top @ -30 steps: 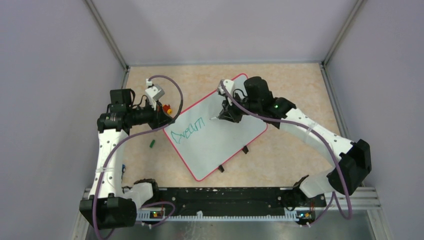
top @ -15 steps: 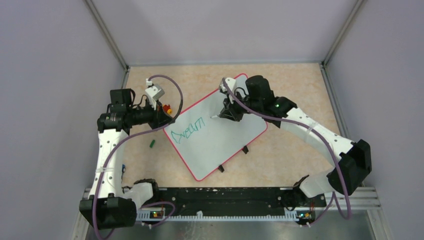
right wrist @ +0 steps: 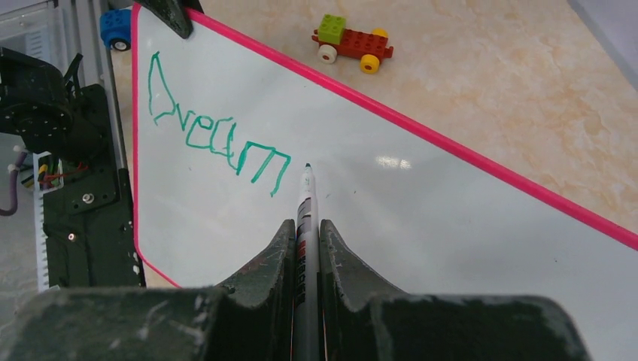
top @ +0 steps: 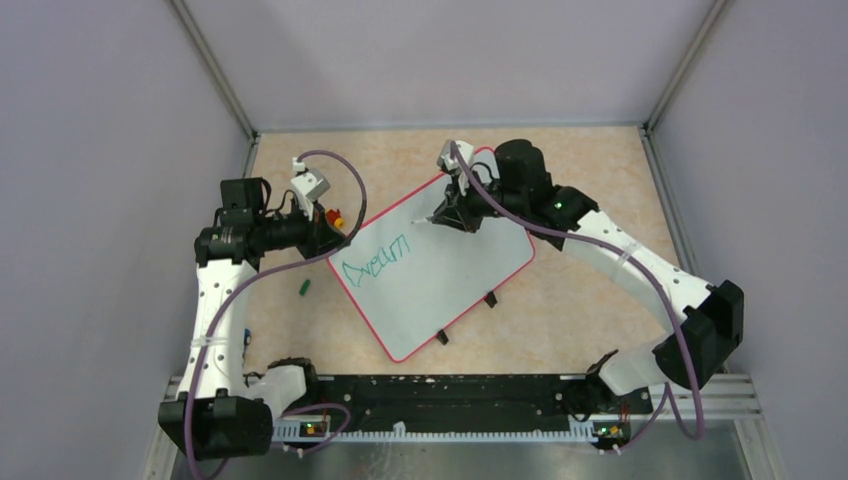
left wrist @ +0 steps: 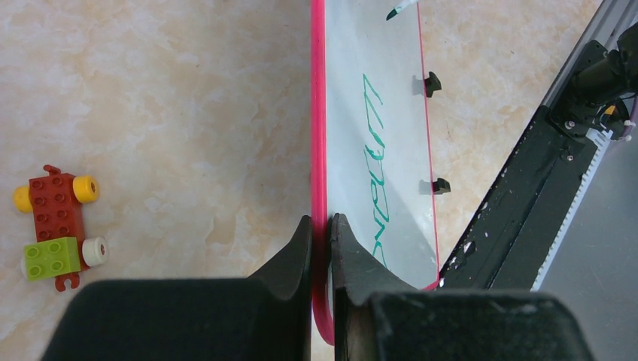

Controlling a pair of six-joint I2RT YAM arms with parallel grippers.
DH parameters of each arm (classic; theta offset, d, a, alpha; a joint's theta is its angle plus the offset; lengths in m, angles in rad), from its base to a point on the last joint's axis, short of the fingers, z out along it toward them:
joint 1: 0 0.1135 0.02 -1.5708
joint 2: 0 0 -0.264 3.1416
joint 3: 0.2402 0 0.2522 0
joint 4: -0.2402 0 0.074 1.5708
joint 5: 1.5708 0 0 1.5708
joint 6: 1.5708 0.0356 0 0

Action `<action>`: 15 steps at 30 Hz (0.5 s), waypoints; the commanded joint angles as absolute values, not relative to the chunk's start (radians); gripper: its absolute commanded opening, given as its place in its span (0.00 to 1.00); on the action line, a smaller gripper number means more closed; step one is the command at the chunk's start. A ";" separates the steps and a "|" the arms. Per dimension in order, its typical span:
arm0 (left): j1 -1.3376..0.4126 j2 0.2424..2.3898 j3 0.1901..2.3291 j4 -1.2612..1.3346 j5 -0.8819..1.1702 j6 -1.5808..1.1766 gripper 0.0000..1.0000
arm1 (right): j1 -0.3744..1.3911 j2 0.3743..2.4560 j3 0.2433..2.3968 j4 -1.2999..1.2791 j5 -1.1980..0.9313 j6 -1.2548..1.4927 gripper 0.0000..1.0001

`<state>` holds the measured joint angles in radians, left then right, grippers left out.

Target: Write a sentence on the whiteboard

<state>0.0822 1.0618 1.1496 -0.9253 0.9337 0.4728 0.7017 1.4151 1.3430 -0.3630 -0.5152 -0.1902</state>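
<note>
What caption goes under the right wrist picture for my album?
The right gripper holds a green-tipped marker just past "Dream" on the red-rimmed whiteboard.

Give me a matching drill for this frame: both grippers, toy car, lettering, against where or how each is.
Things:
1. left gripper
2. right gripper
3. toy car
4. lettering

Place or state:
A. lies on the table, off the board
B. shut on the marker
C. green, written on the board
D. shut on the board's rim

Pairs: 1-D, 2-B, 3-A, 4-C
</note>
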 commanded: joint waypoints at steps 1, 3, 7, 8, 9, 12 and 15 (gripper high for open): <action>0.063 1.047 1.135 -0.902 0.928 0.489 0.00 | 0.699 1.434 1.384 -0.325 -0.526 -0.188 0.00; 0.063 1.045 1.135 -0.902 0.929 0.489 0.00 | 0.702 1.440 1.380 -0.325 -0.521 -0.191 0.00; 0.063 1.044 1.135 -0.902 0.927 0.489 0.00 | 0.704 1.457 1.381 -0.326 -0.510 -0.197 0.00; 0.063 1.044 1.134 -0.903 0.927 0.489 0.00 | 0.705 1.462 1.383 -0.327 -0.507 -0.199 0.00; 0.063 1.043 1.135 -0.902 0.926 0.489 0.00 | 0.706 1.464 1.384 -0.327 -0.503 -0.199 0.00; 0.063 1.043 1.135 -0.903 0.926 0.491 0.00 | 0.706 1.475 1.387 -0.320 -0.484 -0.201 0.00; 0.063 1.042 1.133 -0.903 0.925 0.491 0.00 | 0.706 1.488 1.397 -0.317 -0.474 -0.201 0.00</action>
